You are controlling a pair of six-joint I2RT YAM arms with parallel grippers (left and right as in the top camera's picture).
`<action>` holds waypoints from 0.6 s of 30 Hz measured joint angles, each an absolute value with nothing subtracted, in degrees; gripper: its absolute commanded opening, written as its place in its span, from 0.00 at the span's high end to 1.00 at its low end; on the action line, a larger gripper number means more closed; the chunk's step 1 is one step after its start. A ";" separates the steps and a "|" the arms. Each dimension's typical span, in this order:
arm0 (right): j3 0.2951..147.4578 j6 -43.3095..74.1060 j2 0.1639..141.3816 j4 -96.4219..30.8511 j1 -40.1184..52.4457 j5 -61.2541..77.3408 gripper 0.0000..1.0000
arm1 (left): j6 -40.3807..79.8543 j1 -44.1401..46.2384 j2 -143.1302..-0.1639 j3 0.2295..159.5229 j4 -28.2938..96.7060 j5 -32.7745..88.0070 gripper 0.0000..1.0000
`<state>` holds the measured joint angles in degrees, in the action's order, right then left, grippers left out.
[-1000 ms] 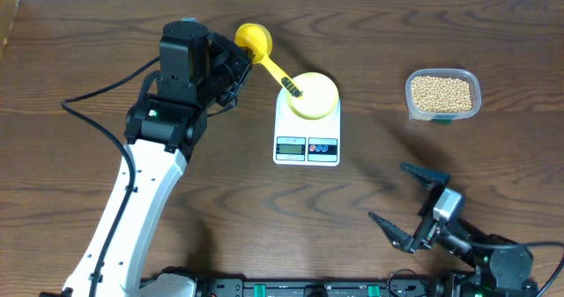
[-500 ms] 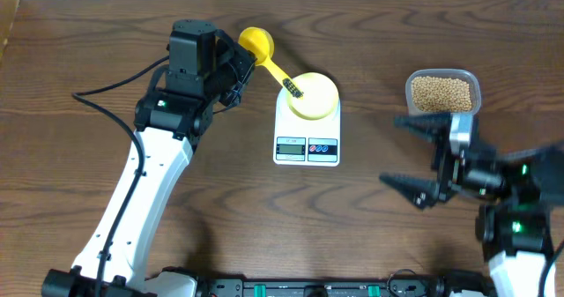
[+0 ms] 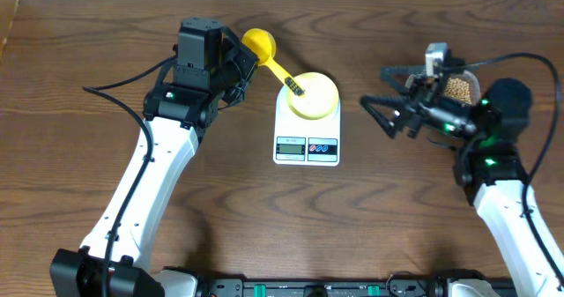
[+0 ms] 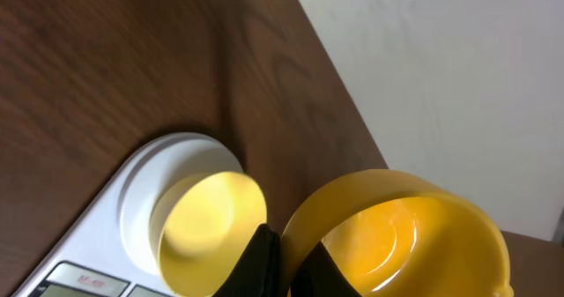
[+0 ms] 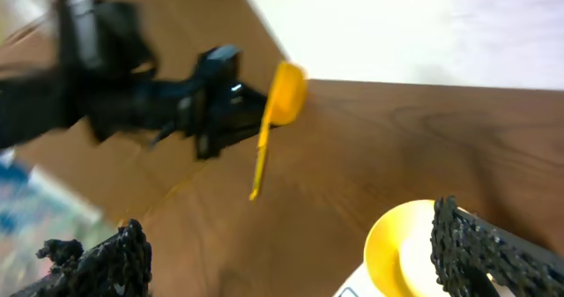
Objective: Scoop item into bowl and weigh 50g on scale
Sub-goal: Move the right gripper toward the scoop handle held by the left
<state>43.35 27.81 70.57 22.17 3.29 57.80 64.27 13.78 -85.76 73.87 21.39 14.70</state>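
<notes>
Left fingers (image 3: 240,65) are seen clenched on the cup of the yellow scoop (image 3: 258,43), which is held just beyond the far left corner of the scale (image 3: 307,143). The right fingers (image 5: 471,240) are spread wide and released, with nothing gripped between them, and are hung in the air to the right of the scale, pointed toward it. Everything is carried by a dark brown wooden surface (image 3: 70,182), near the middle of which the scale is set. The left arm (image 3: 145,182), white with black joints, is stretched from the near edge up along the left of the scale, and the right arm (image 3: 507,200) is raised on the scale's right. The scale is white, with its display and three round buttons turned to the near side; the reading is too small to be made out. A clear container (image 3: 467,78) is placed well to the right of the scale, largely hidden behind the right wrist. The pale yellow bowl (image 3: 317,99) is seated on the scale's far platform. The scoop's handle is slanted from the cup toward the scale, its dark-marked end lying over the bowl's left rim; whether it touches the rim cannot be told. The beans (image 3: 456,88) are seen inside the container, right of the scale.
</notes>
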 measured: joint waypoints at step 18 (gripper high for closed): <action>43.53 32.88 70.85 20.84 18.90 41.58 0.01 | 67.29 19.11 -85.76 73.87 20.99 13.39 0.92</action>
